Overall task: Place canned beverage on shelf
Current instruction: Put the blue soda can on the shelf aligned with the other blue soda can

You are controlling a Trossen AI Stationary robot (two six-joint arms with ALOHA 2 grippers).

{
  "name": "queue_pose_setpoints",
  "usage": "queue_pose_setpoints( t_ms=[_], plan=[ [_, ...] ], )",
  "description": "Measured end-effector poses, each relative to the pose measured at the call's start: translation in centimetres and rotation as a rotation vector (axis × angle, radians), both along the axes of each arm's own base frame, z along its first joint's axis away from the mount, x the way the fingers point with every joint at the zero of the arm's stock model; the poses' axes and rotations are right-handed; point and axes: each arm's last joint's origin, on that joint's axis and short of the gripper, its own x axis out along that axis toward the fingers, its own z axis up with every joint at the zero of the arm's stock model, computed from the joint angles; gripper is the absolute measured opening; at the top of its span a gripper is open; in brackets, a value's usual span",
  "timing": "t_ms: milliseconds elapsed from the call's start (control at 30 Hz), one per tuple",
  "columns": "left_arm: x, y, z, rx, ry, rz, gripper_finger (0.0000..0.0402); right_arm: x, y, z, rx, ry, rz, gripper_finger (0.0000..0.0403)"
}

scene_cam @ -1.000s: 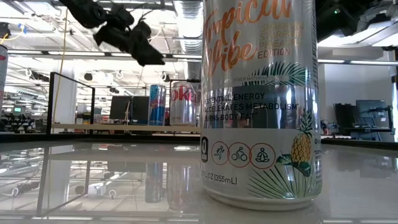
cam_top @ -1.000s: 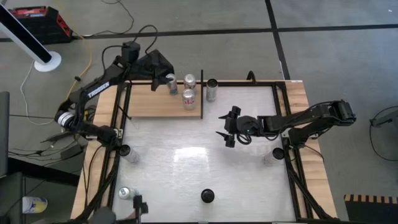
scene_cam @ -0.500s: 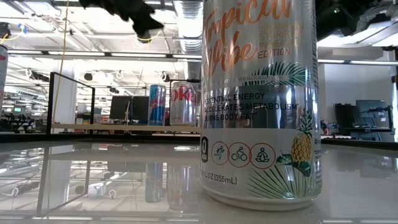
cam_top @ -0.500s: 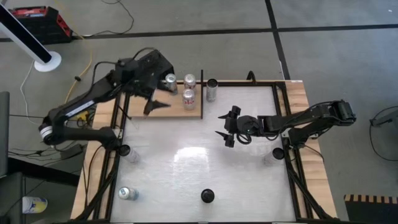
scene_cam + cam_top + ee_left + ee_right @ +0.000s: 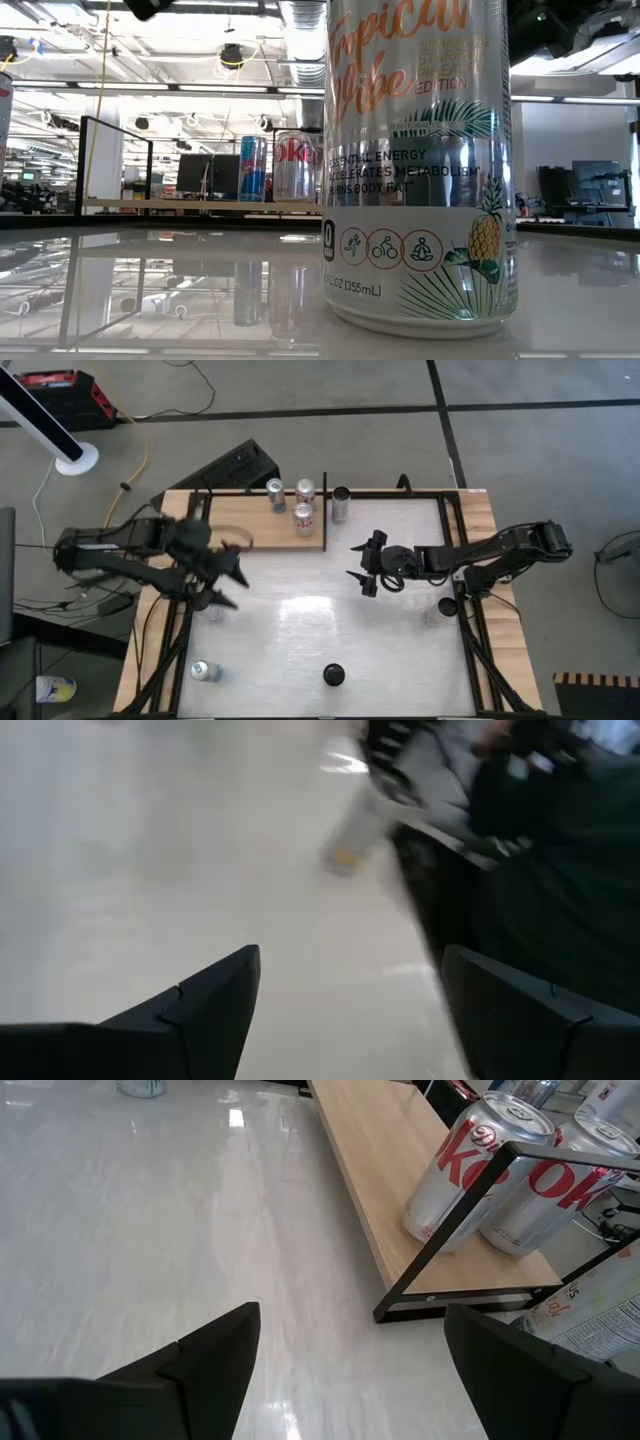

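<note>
The shelf (image 5: 262, 525), a light wood board with black bars, lies at the table's far left. Three cans stand upright on it (image 5: 275, 493) (image 5: 305, 490) (image 5: 303, 518); two of them (image 5: 470, 1170) (image 5: 545, 1190) show close in the right wrist view. Another can (image 5: 341, 503) stands on the white tabletop just right of the shelf. My left gripper (image 5: 230, 583) is open and empty above the table's left side, nearer than the shelf. My right gripper (image 5: 362, 567) is open and empty over the table's middle, pointing at the shelf (image 5: 420, 1190).
Loose cans stand on the tabletop: near left (image 5: 205, 671), near middle (image 5: 333, 676), which fills the low view (image 5: 420, 160), and right (image 5: 447, 605). A dark-topped can (image 5: 203, 604) stands under my left gripper. The table's middle (image 5: 300, 620) is bare.
My left gripper has swung away from the far-left can on the shelf, toward the table's left edge and nearer, passing out of the low view and turning as it went. It stays open and empty. The cans on the shelf have not moved.
</note>
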Motion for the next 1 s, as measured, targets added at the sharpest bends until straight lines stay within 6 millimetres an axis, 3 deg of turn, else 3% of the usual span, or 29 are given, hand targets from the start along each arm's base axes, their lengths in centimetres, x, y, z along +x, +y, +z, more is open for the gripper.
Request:
queue_pose_setpoints(
  t_ms=[233, 367, 533, 733, 1000],
  plan=[
    [0.4, -6.7, -0.4, -0.086, 0.075, -0.11, 0.03, 0.0, 0.0, 0.0, 0.0, 0.0, 0.0, 0.034],
    [0.4, -10.0, -2.1, -0.019, 0.194, -0.046, 0.03, 0.0, 0.0, 0.0, 0.0, 0.0, 0.0, 0.034],
    [1.4, -13.5, -4.4, -0.071, 0.371, -0.033, 0.03, 0.0, 0.0, 0.0, 0.0, -0.001, 0.0, 0.034],
    [2.9, -15.4, -6.6, -0.091, 0.51, -0.124, 0.03, 0.1, 0.0, 0.1, 0.028, -0.021, -0.014, 0.034],
    [2.9, -15.7, -7.3, -0.077, 0.573, -0.162, 0.03, 0.0, 0.0, 0.1, 0.062, -0.033, -0.032, 0.034]
  ],
)
